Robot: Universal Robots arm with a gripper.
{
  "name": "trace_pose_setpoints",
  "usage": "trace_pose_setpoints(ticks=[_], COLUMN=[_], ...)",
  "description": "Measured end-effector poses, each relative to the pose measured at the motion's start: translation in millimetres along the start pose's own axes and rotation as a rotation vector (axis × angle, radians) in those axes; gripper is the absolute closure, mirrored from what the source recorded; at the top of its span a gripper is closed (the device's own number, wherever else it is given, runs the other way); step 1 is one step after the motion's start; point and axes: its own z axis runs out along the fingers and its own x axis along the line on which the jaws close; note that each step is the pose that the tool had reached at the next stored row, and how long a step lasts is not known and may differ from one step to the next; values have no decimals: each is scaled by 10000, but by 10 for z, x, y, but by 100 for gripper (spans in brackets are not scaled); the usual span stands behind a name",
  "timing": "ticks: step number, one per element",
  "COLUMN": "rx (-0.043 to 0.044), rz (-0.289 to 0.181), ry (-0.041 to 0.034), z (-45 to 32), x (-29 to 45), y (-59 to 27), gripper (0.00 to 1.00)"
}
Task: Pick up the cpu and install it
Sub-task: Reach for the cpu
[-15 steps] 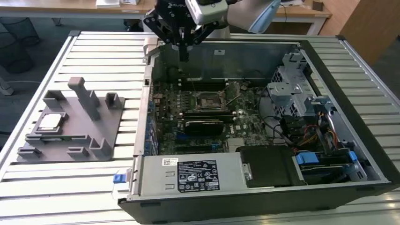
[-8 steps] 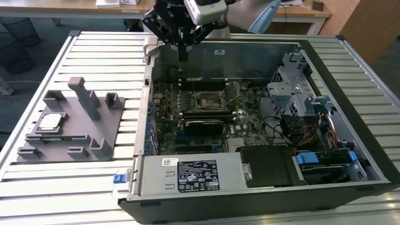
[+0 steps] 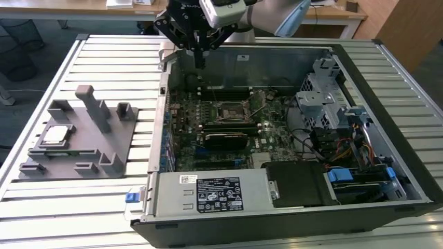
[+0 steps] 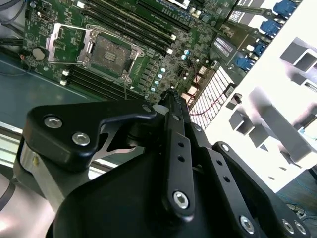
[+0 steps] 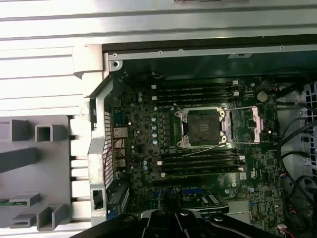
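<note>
In the exterior view, the cpu (image 3: 55, 135) lay flat in a grey holder (image 3: 104, 150) on the tabletop (image 3: 104, 52), at nine o'clock from the computer box (image 3: 207, 218). The hand (image 3: 200, 63) hung over the box's far edge, at about eleven o'clock from the black socket (image 3: 229, 110). Its fingers were pressed together with nothing between them. The cpu sat well apart from the hand, at about eight o'clock.
</note>
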Motion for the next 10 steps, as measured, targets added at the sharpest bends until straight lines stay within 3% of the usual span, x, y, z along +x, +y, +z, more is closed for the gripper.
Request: trace_pose_setpoints(ticks=[10], rx=[0], rz=[1], ry=[0], z=[2], x=[59], y=[-5], gripper=[89])
